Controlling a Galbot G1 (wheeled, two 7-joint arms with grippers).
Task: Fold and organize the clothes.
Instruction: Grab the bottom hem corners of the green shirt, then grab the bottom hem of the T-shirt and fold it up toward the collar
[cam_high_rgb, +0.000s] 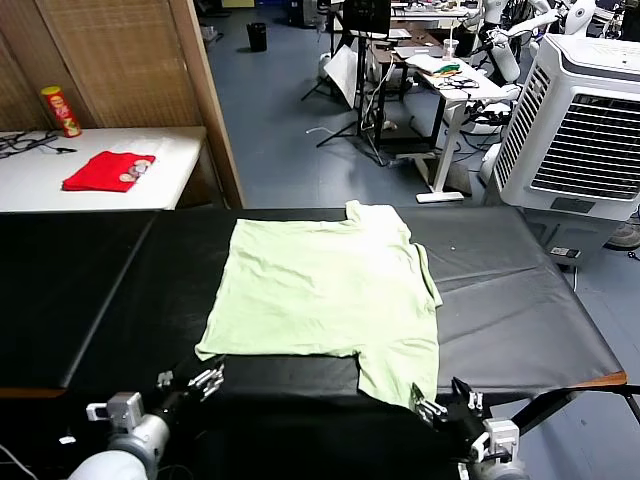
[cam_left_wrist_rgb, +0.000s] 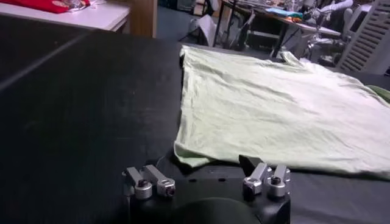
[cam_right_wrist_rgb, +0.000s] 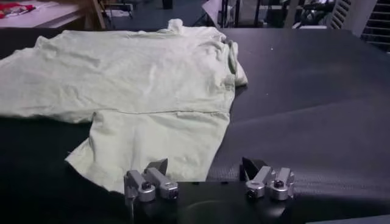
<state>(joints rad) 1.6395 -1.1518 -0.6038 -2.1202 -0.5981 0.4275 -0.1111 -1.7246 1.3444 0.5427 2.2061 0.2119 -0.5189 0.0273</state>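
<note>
The clothes are one pale green T-shirt (cam_high_rgb: 325, 290) spread flat on the black table (cam_high_rgb: 90, 290), plain side up. One sleeve (cam_high_rgb: 400, 365) points at the near edge and the other (cam_high_rgb: 365, 215) at the far edge. My left gripper (cam_high_rgb: 195, 380) stands open at the near edge, just short of the shirt's near left corner (cam_left_wrist_rgb: 189, 155); its own view shows the gripper (cam_left_wrist_rgb: 204, 167) with nothing in it. My right gripper (cam_high_rgb: 445, 405) stands open beside the near sleeve's end. Its wrist view shows this gripper (cam_right_wrist_rgb: 205, 167) empty, one fingertip (cam_right_wrist_rgb: 158, 165) by the sleeve (cam_right_wrist_rgb: 152, 143).
A white side table at back left carries a small red cloth (cam_high_rgb: 108, 170) and a yellow-and-red can (cam_high_rgb: 61, 110). A wooden partition (cam_high_rgb: 215, 100) rises behind the black table. A large white air cooler (cam_high_rgb: 585, 125) stands at back right. Desks and stands fill the room behind.
</note>
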